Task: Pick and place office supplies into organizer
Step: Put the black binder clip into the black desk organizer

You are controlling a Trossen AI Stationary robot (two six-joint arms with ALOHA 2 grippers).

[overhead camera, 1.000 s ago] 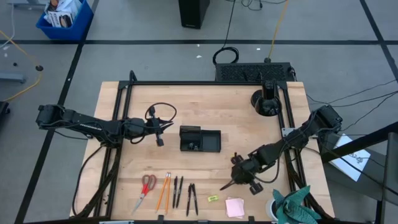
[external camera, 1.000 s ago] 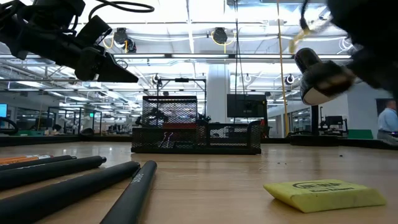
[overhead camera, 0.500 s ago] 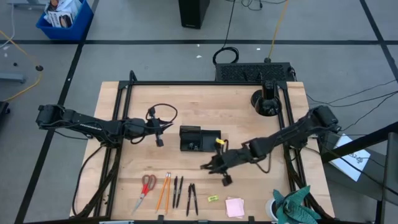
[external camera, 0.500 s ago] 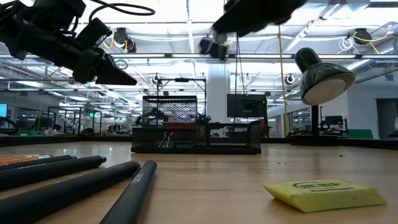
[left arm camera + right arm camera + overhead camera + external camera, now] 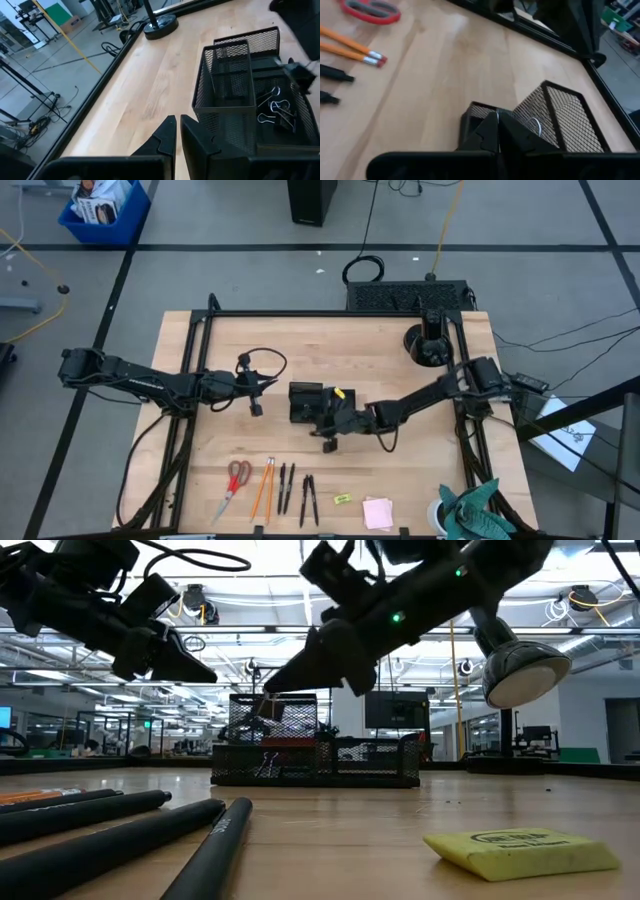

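The right gripper [image 5: 318,420] hangs over the organizer [image 5: 322,403], which sits near the middle of the tabletop [image 5: 390,350]. Its fingers are pressed together; the low view hints at a small thing at the tips, but I cannot tell what it is or whether it is held. The right wrist view shows the closed fingertips just above the organizer's mesh wall, with binder clips [image 5: 272,107] lying in a compartment.

The left gripper [image 5: 262,387] hovers above the table, just beside the organizer's left end, its fingers nearly together and holding nothing.

Along the near edge of the tabletop lie, from left to right, the scissors [image 5: 234,482], two pencils [image 5: 264,488], the pens [image 5: 298,492], a yellow piece [image 5: 343,499] and a pink pad [image 5: 377,513]. A teal cloth [image 5: 475,512] sits at the near right corner, and a round stand base [image 5: 428,345] toward the far right corner.
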